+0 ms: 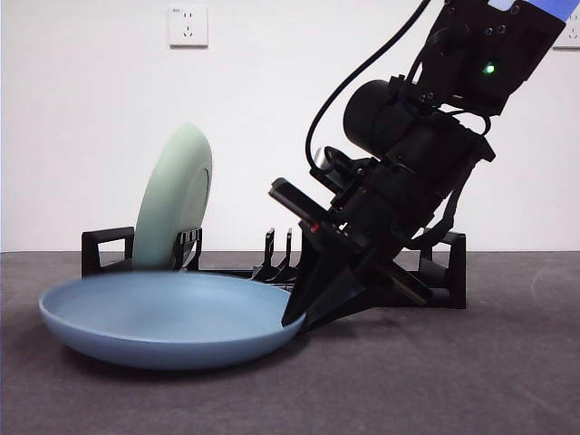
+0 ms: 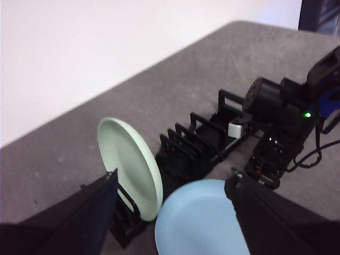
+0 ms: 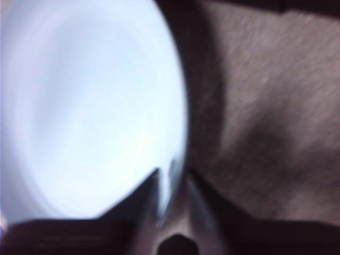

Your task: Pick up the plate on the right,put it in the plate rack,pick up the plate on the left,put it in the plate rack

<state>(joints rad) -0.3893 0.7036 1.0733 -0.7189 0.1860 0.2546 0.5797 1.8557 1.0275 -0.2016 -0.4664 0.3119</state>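
A pale blue plate [image 1: 163, 313] lies flat on the table in front of the plate rack [image 1: 107, 249]. My right gripper [image 1: 297, 317] reaches down from the upper right and is shut on this plate's right rim; the right wrist view shows the rim [image 3: 171, 175] pinched between the two jaws. A pale green plate [image 1: 177, 195] stands upright in the rack's left end. My left gripper [image 2: 172, 178] hangs open high above, looking down on the green plate [image 2: 130, 164], the blue plate [image 2: 199, 220], the rack [image 2: 207, 141] and the right arm [image 2: 276, 106].
The grey table [image 1: 453, 381] runs back to a white wall with a socket [image 1: 188, 25]. Several free divider slots [image 1: 279, 258] stand in the rack's middle, and the right arm hides part of its right end.
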